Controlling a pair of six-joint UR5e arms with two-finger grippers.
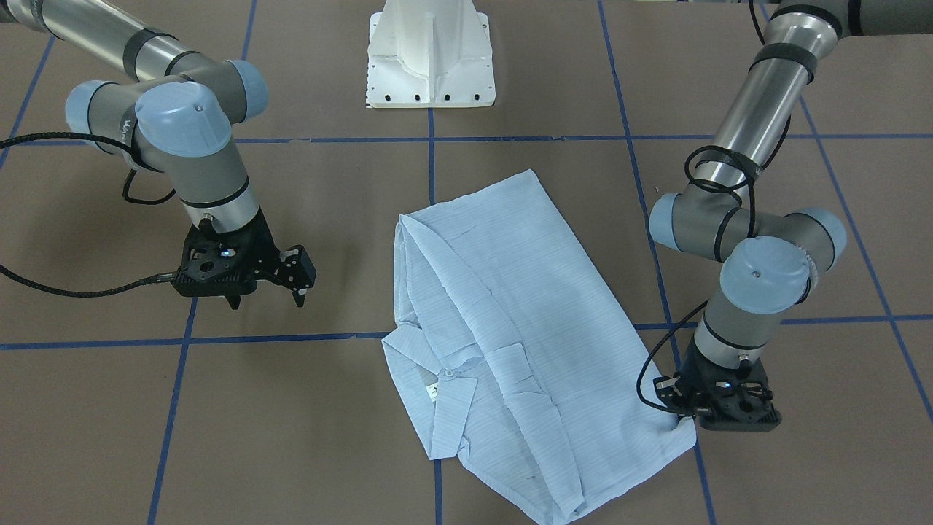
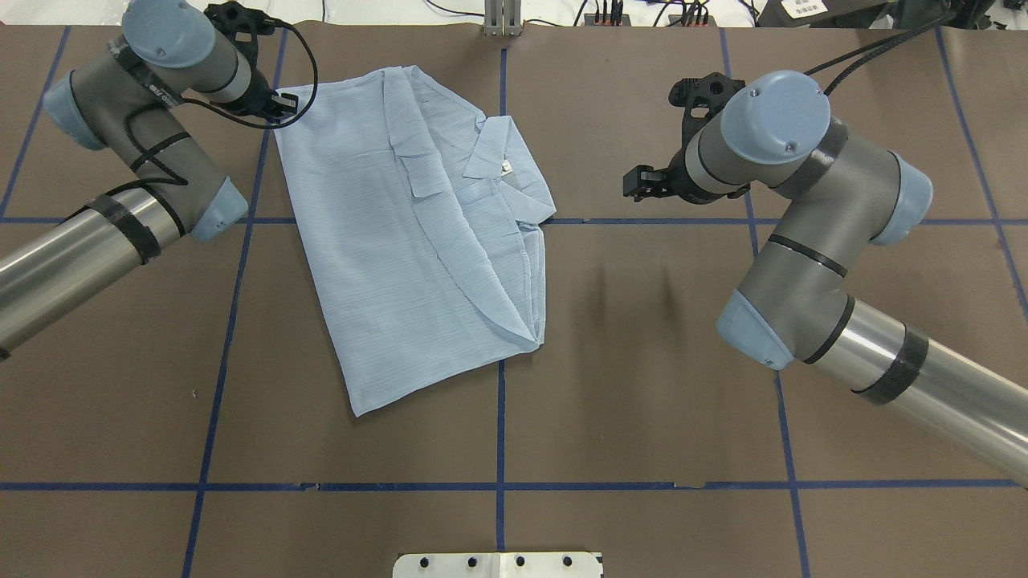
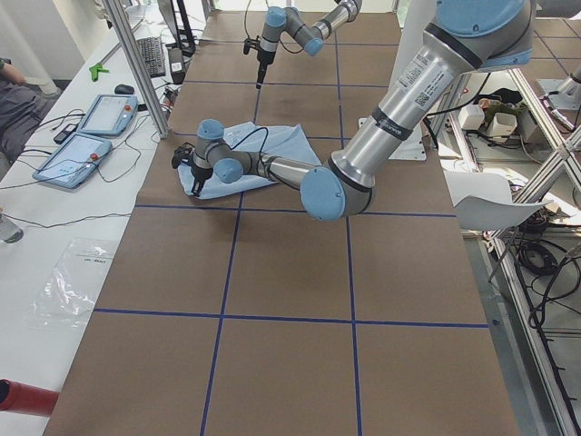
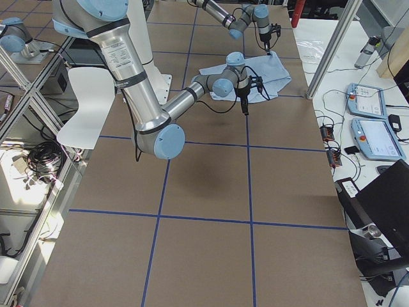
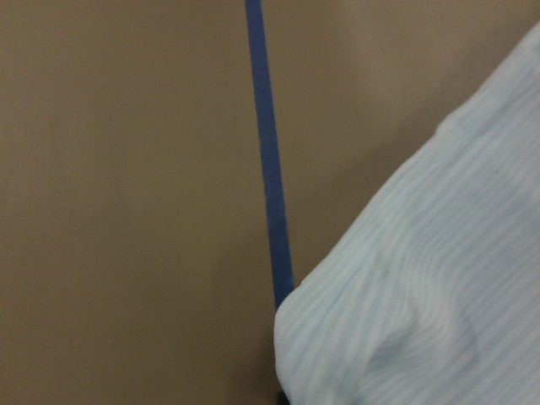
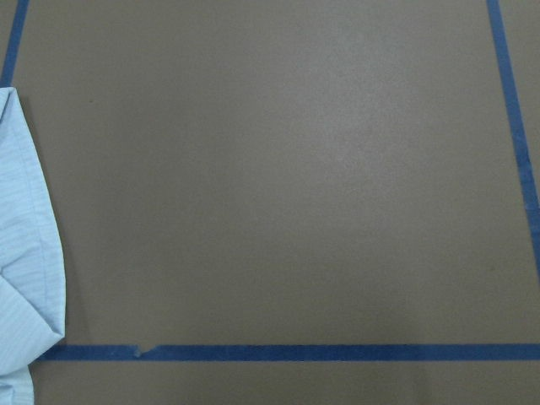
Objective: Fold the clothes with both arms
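Lying partly folded on the table [image 2: 642,401], left of its middle on the robot's left, the shirt [image 2: 401,241] has its collar toward the operators' side. The left gripper [image 1: 685,417] is low at the shirt's far corner, right at the cloth's edge; its fingers are shut, pinching the cloth. The right gripper [image 1: 299,288] hangs over bare table, well apart from the shirt, holding nothing; it is fully open.
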